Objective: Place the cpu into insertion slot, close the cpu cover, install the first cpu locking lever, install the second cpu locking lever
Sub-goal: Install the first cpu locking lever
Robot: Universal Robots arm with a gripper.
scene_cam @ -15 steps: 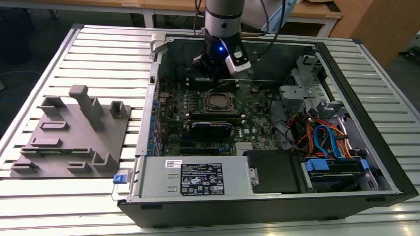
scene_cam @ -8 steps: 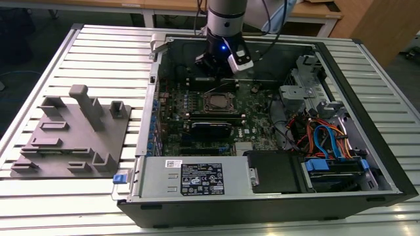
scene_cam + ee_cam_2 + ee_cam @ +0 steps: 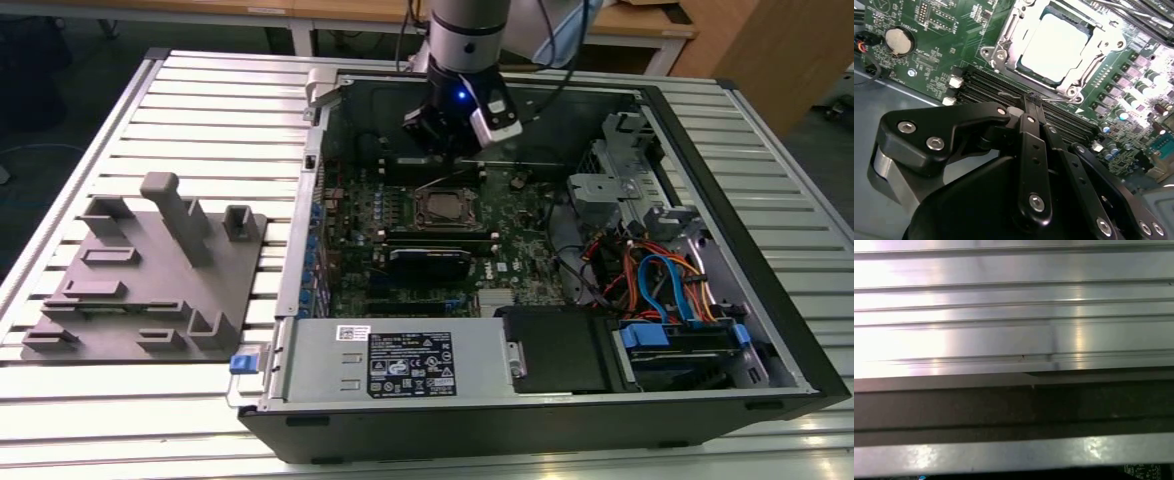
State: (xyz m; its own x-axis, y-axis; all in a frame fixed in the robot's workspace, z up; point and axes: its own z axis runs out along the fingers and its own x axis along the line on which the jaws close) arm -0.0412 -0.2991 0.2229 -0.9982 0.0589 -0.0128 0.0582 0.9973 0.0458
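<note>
We find the gripper (image 3: 1033, 100), fingers pressed together on nothing, just beside the insertion slot (image 3: 1054, 47), where the cpu (image 3: 1056, 45) sits under the closed cpu cover (image 3: 1004, 42).

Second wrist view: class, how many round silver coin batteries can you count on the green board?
1. The coin battery sits on the green board, well apart from the cpu; the hand may hide others.

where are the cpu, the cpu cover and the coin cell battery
cpu (image 3: 1056, 46), second wrist view, middle of its silver-grey top.
cpu cover (image 3: 1097, 56), second wrist view, metal frame edge beside the chip.
coin cell battery (image 3: 897, 40), second wrist view, centre of the round silver face.
</note>
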